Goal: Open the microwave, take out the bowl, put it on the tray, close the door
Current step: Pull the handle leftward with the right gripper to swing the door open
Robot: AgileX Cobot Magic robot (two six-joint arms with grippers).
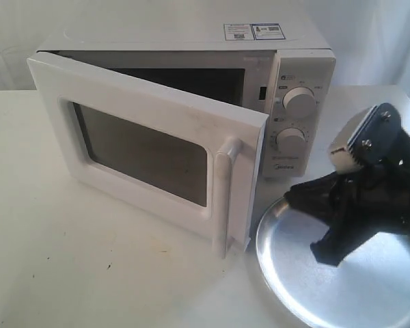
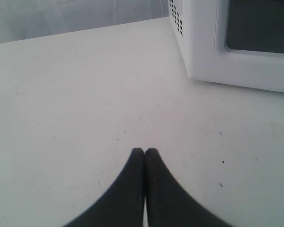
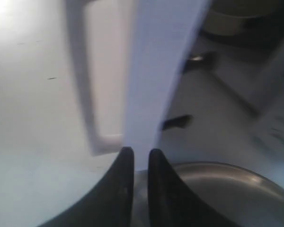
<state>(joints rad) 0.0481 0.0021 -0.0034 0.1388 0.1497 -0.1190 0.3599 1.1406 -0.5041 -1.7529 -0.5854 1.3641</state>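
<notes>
The white microwave (image 1: pixel 297 75) stands at the back with its door (image 1: pixel 143 147) swung partly open; the bar handle (image 1: pixel 227 195) is on the door's free edge. The silver tray (image 1: pixel 307 287) lies in front on the right. My right gripper (image 1: pixel 294 193) hovers over the tray's rim, a short way off the door's edge (image 3: pixel 156 80), its fingers slightly apart and empty. A pale rounded shape deep in the cavity may be the bowl (image 3: pixel 232 21); it is blurred. My left gripper (image 2: pixel 145 152) is shut, well above the bare table beside the microwave (image 2: pixel 177 21).
The white table (image 1: pixel 89 273) stretches left of and in front of the door. A pale curtain hangs behind. The open door juts out toward the tray's left rim.
</notes>
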